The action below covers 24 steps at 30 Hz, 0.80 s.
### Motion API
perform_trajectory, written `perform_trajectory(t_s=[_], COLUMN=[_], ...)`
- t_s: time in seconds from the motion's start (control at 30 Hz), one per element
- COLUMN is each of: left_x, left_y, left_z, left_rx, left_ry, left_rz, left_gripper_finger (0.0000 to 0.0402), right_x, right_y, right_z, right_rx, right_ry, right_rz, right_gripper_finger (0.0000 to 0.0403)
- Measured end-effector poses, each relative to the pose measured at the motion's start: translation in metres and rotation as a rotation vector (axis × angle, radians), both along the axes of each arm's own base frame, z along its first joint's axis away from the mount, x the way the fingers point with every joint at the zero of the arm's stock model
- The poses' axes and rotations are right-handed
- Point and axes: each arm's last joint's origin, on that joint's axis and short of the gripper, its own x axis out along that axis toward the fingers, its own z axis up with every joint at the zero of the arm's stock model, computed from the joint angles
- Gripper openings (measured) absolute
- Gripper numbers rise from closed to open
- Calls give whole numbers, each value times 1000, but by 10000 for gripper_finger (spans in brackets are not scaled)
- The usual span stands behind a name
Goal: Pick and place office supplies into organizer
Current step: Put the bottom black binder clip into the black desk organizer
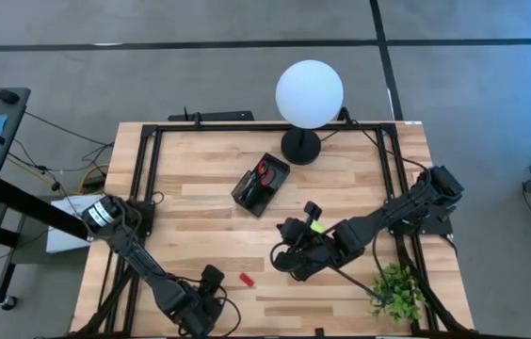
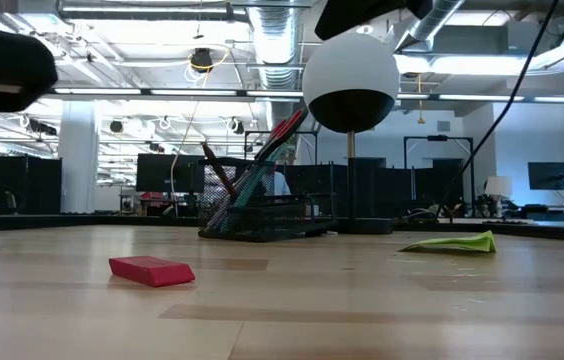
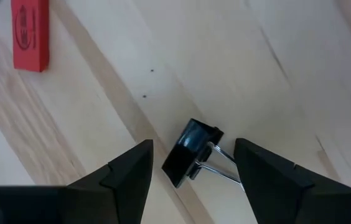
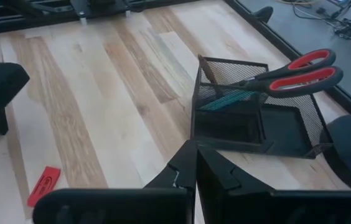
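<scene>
The left gripper (image 3: 193, 168) hangs low over the near edge of the table (image 1: 209, 202), its fingers spread wide on either side of a black binder clip (image 3: 191, 152) that lies flat on the wood between them, silver wire handles pointing toward one finger — whether either finger touches it cannot be told. The left arm reaches in from the table's left side and bends down to that spot. Near it lies the small red piece (image 1: 244, 279), flat on the wood and well clear of the clip. The right gripper (image 4: 195, 177) has its fingers pressed together with nothing between them; its arm stretches in from the right edge toward the middle, hovering above a lime-green sticky-note pad (image 2: 452, 242) that the arm partly covers from above. The black mesh organizer (image 4: 250, 118) sits mid-table by the globe lamp (image 1: 309, 94), holding red-handled scissors (image 4: 300, 71) and pens (image 2: 252, 170) — their tips hidden inside. A green plant (image 1: 397, 290) stands at the near right corner.
</scene>
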Motion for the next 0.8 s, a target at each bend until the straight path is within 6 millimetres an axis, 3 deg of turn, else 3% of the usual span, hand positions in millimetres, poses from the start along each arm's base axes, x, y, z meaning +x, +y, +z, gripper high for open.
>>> perform_trajectory(t_s=[0.2,0.63,0.8], left_x=[8,14,18], left_y=[7,12,16], left_z=[-1,-1,1], left_rx=[-44,-108,-75], left_ry=[35,75,66], left_rz=[45,64,110], left_gripper_finger=[210,55,41], right_x=[1,1,0], right_y=[-2,-2,-1], right_z=[0,0,0], right_rx=[0,0,-11], right_ry=[0,0,-5], right_rz=[-5,-5,-10], right_gripper_finger=[0,0,0])
